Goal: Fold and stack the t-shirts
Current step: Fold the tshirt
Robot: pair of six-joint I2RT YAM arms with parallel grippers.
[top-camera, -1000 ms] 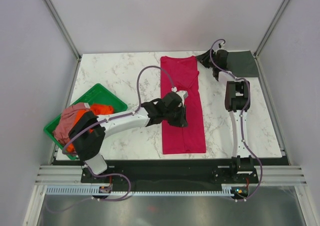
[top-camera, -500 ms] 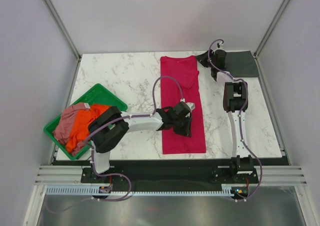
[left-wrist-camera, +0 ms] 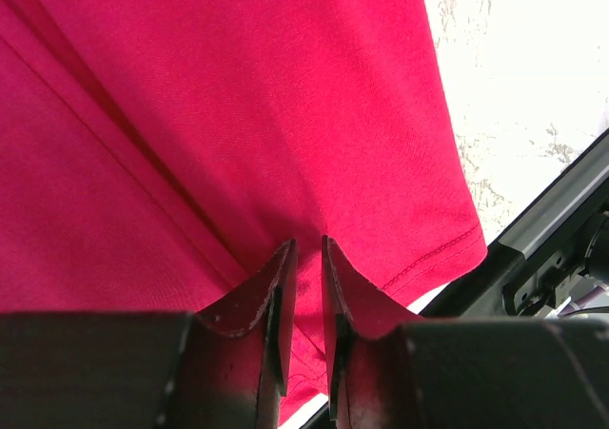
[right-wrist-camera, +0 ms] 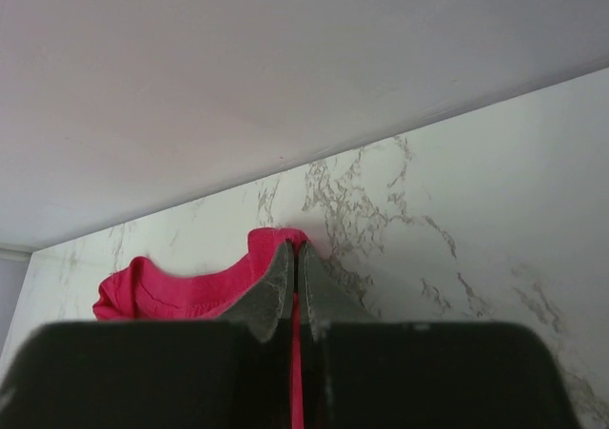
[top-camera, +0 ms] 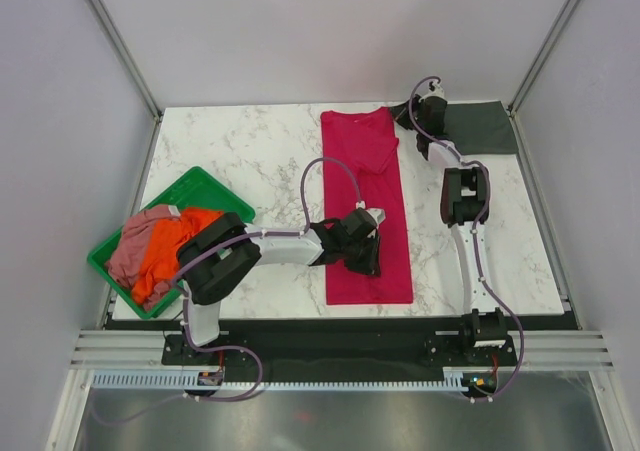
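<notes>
A soft, plain crimson-red t-shirt (top-camera: pixel 368 156) lies flat in the middle of the white marbled surface (top-camera: pixel 240 146), folded into a long narrow strip that runs from the far edge towards the near edge. The left gripper (left-wrist-camera: pixel 304 248) is down on the near half of that strip. Its jaws stand narrow, with a ridge of red cloth caught in the slit between them and creases running into it. The shirt's stitched hem shows close by, next to bare surface. The right gripper (right-wrist-camera: pixel 297 248) reaches to the far right corner of the same shirt with its jaws pressed together on the cloth. A thin red line shows down the seam between them, and a small bunch of red fabric sits at their tips. A dark grey t-shirt (top-camera: pixel 485 129) lies flat at the far right corner of the surface, just beside the right arm's wrist. On the left, a green plastic tray (top-camera: pixel 205 186) holds a dusty pink t-shirt (top-camera: pixel 135 241) and an orange t-shirt (top-camera: pixel 165 256), both crumpled and touching each other.
</notes>
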